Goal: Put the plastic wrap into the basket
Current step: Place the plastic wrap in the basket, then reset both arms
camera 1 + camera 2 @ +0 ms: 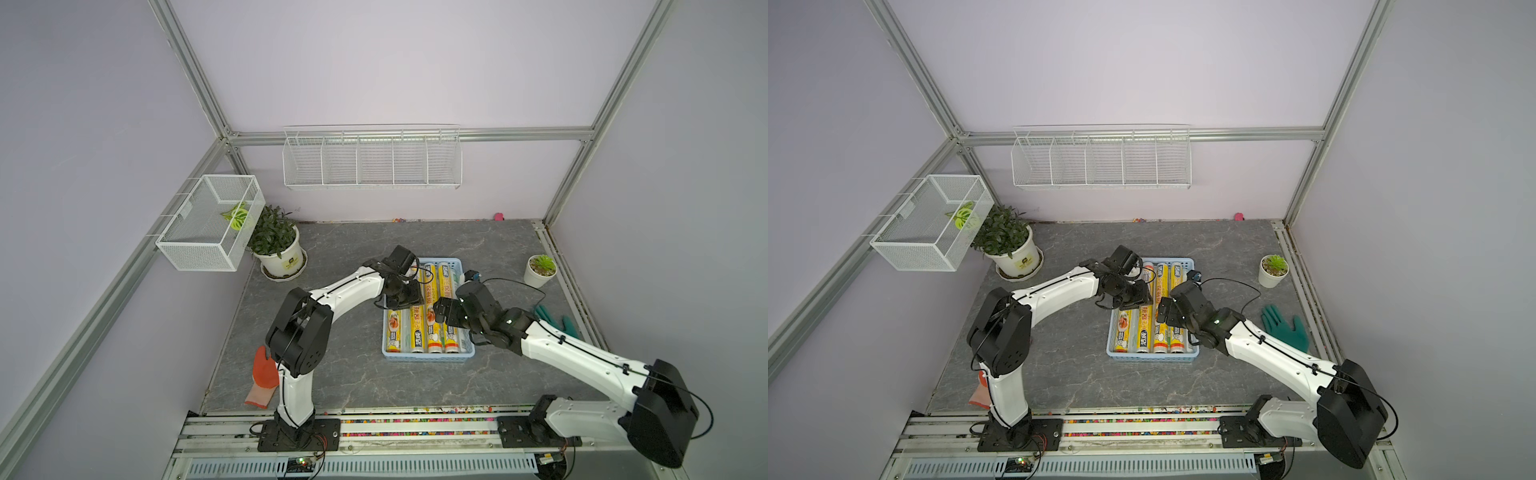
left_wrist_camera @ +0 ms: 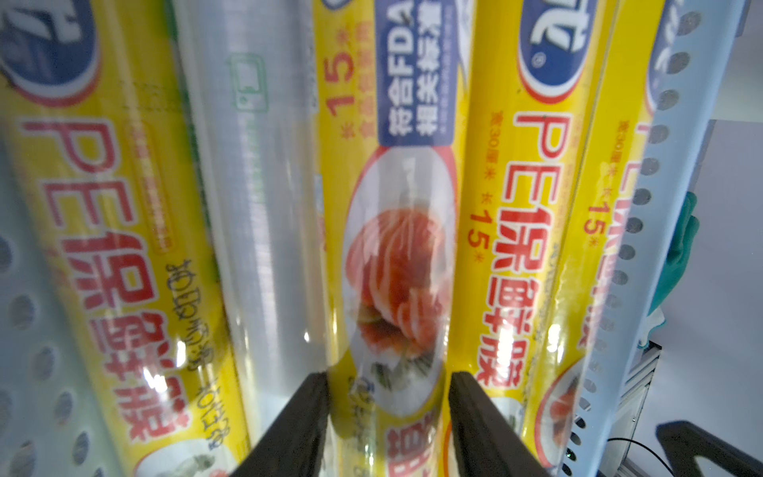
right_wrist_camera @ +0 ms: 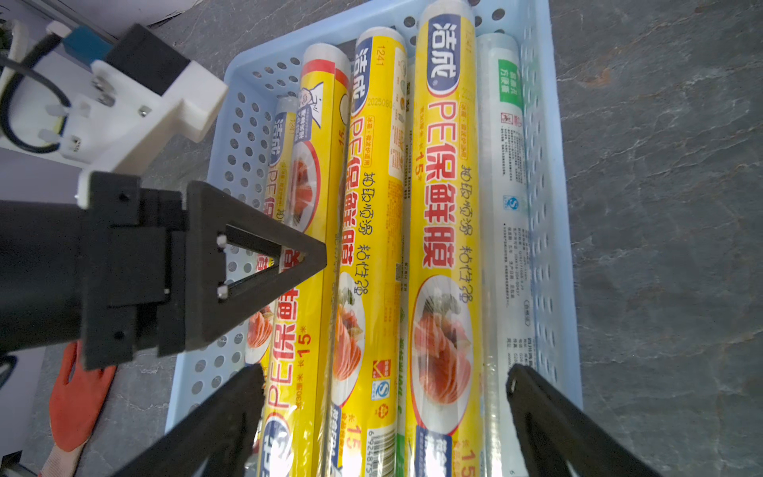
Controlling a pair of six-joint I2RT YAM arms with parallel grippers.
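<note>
Left fingers point(image 2: 303, 417) stand one on each flank of a yellow roll point(image 2: 396, 256) of plastic wrap, low among its neighbours. No gap shows at either finger, and no dent either, so I cannot tell whether they clamp it or only flank it. That roll lies lengthwise in the basket point(image 2: 644, 206), running straight out from the fingertips. On one side of the fingers a translucent roll point(image 2: 256, 206) touches it. On the other side lie more yellow rolls, then the perforated wall.

Right fingers point(image 3: 231, 413) are spread wide, with nothing held between them. Right gripper point(image 3: 384, 371) hovers above the rolls, and its span takes in several of them below. Left gripper point(image 1: 409, 299) sits just beside it, down on its roll.

In both top views the plastic wrap point(image 1: 432, 328) lies packed side by side in the basket point(image 1: 1152, 357), both grippers over it. No roll is seen on the tabletop outside it.

Step in hand, my reading: placement, at the point of release. The roll looks seated and propped by its neighbours.

Next move, as I judge it: left fingers part clear of the roll, then lift straight up. No sideways drag, since they sit tight between adjacent rolls and could nudge or hook one out. Right gripper should stay off until the left is clear. Task looks close to done.
</note>
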